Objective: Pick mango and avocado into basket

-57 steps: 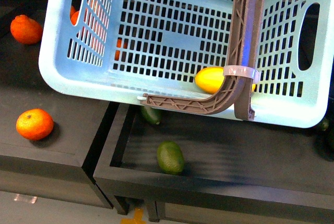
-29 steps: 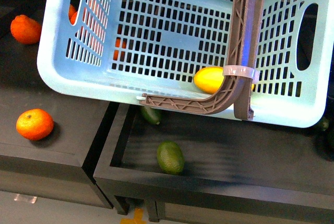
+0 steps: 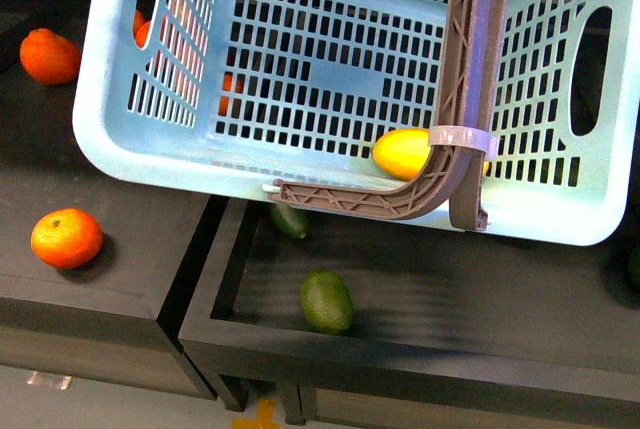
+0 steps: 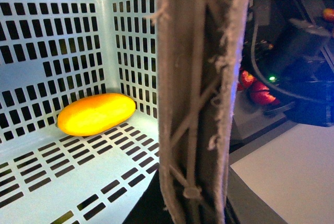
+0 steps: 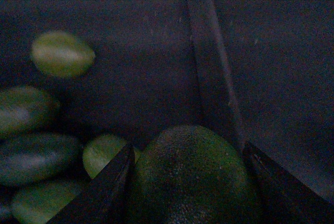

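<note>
Nearest, a black tray (image 3: 400, 354) w/ a raised rim holds a loose green oval fruit (image 3: 326, 301) close to its front-left corner. A darker green fruit (image 3: 288, 219) lies further back in the same tray, half hidden under the basket's edge. Left of the tray, on a separate black shelf (image 3: 120, 279), sits an orange (image 3: 66, 238). Above and behind these, the basket (image 3: 130, 149), light teal w/ lattice walls, hangs tilted, its near rim over the tray's back. Its brown handle (image 3: 470, 69) runs up across the right half, w/ a white tie (image 3: 460, 136) wrapped round it. The mango (image 3: 403, 152) lies inside the basket on the lattice floor by the near wall, partly behind the handle. The left gripper's dark fingers show at the bottom of the left wrist cam, one on each side of the handle, closed on it. The right wrist cam is dim: the right gripper (image 5: 188, 148) is clamped on the avocado (image 5: 193, 182), a dark finger (image 5: 102, 195) tight on each side, w/ a dark tray floor and a divider ridge (image 5: 209, 62) behind it. More green fruits (image 5: 62, 53) lie loose nearby. Far left, another orange (image 3: 48, 56) sits beside the basket; more orange fruit (image 3: 150, 29) shows thru the lattice.
</note>
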